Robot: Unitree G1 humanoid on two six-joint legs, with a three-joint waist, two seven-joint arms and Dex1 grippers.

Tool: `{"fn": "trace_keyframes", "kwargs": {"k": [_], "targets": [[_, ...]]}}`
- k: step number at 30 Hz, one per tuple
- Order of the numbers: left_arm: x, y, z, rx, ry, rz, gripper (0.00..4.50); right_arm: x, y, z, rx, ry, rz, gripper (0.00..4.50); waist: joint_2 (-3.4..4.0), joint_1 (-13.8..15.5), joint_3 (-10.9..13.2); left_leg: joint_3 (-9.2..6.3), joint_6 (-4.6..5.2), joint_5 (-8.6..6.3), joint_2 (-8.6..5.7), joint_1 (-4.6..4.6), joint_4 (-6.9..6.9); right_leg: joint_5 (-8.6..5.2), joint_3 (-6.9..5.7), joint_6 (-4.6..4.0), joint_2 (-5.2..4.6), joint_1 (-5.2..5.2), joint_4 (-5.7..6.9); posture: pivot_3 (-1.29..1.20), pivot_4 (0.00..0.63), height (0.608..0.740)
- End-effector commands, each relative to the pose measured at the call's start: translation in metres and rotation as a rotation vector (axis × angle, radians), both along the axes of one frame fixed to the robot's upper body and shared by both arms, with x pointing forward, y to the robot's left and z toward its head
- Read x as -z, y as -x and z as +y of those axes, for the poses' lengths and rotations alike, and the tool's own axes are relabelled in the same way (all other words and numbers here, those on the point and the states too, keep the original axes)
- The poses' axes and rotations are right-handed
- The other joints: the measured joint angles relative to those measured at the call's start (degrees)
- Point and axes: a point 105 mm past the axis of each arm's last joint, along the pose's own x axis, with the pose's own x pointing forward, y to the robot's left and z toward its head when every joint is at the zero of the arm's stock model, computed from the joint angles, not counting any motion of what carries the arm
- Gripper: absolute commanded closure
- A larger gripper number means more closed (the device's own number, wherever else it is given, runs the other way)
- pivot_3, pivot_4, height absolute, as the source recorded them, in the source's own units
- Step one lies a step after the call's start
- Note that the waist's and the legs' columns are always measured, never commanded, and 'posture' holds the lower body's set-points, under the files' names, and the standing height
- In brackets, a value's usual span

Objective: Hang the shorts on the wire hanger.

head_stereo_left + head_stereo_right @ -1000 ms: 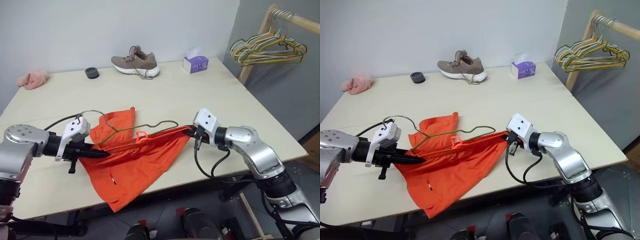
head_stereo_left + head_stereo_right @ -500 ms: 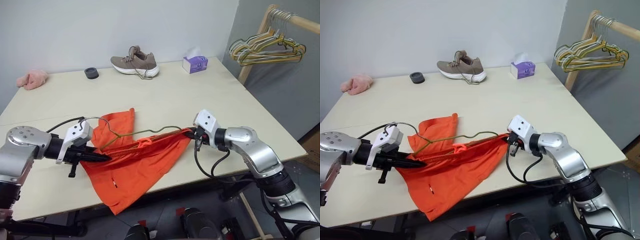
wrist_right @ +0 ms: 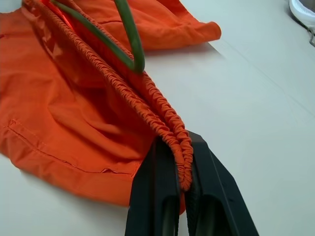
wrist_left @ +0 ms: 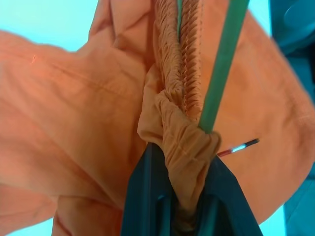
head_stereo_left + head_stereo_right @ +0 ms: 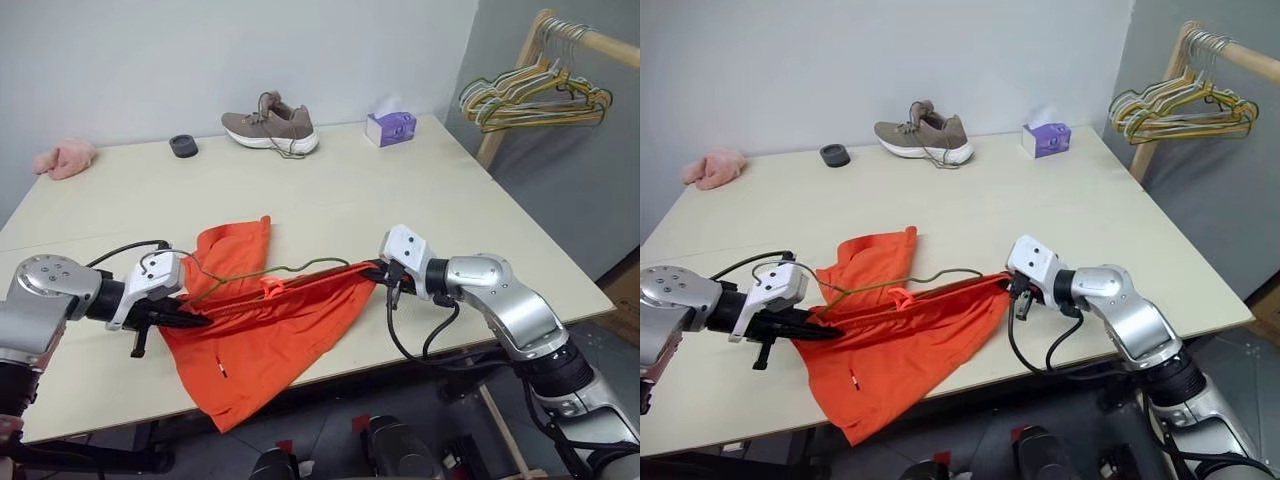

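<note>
The orange shorts (image 5: 265, 330) lie over the table's front edge, their waistband (image 5: 290, 290) stretched between my two grippers. My left gripper (image 5: 197, 319) is shut on the waistband's left end (image 4: 184, 147). My right gripper (image 5: 377, 270) is shut on its right end (image 3: 177, 145). The olive-green wire hanger (image 5: 290, 268) lies along the top of the waistband, with its hook (image 5: 175, 262) near my left gripper. Its wire (image 4: 221, 73) runs beside the gathered elastic, and its bend (image 3: 130, 46) sits inside the waistband.
A brown shoe (image 5: 270, 127), a purple tissue box (image 5: 390, 127), a dark ring (image 5: 183, 146) and a pink cloth (image 5: 65, 158) sit along the beige table's (image 5: 400, 200) far edge. A wooden rack with a bunch of hangers (image 5: 535, 100) stands at the right.
The hanger has sunk closer to the waistband and its hook has dropped toward my left gripper. Both grippers keep their hold and have barely shifted.
</note>
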Motion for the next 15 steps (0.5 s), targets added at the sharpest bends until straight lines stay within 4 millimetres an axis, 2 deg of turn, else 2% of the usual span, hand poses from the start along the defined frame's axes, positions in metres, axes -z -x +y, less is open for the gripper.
{"fn": "trace_keyframes", "kwargs": {"k": [1, 6, 15], "targets": [[0.003, -0.002, 0.045, -0.153, -0.175, -0.003, 4.50, -0.025, -0.016, -0.034, 0.114, 0.054, -0.112, 4.50, 0.00, 0.0, 0.0, -0.01, 0.00, 0.00, 0.00, 0.00, 0.00, 0.00, -0.01, 0.00, 0.00, 0.00, 0.00, -0.20, 0.040, 0.740], [0.006, -0.002, 0.046, -0.122, -0.220, 0.001, 4.50, -0.029, -0.011, -0.029, 0.081, 0.080, -0.132, 4.50, 0.00, 0.0, 0.0, 0.01, 0.00, 0.00, 0.00, -0.01, 0.00, 0.00, 0.00, 0.00, 0.00, 0.00, -0.02, -0.21, 0.046, 0.740], [0.004, 0.006, 0.040, -0.009, -0.261, 0.029, 4.50, -0.021, -0.019, -0.026, 0.102, 0.103, -0.103, 4.50, 0.01, -0.1, 0.0, 0.01, 0.00, 0.00, 0.01, 0.00, 0.00, 0.00, 0.00, 0.00, 0.00, 0.00, -0.02, -0.21, 0.050, 0.740]]}}
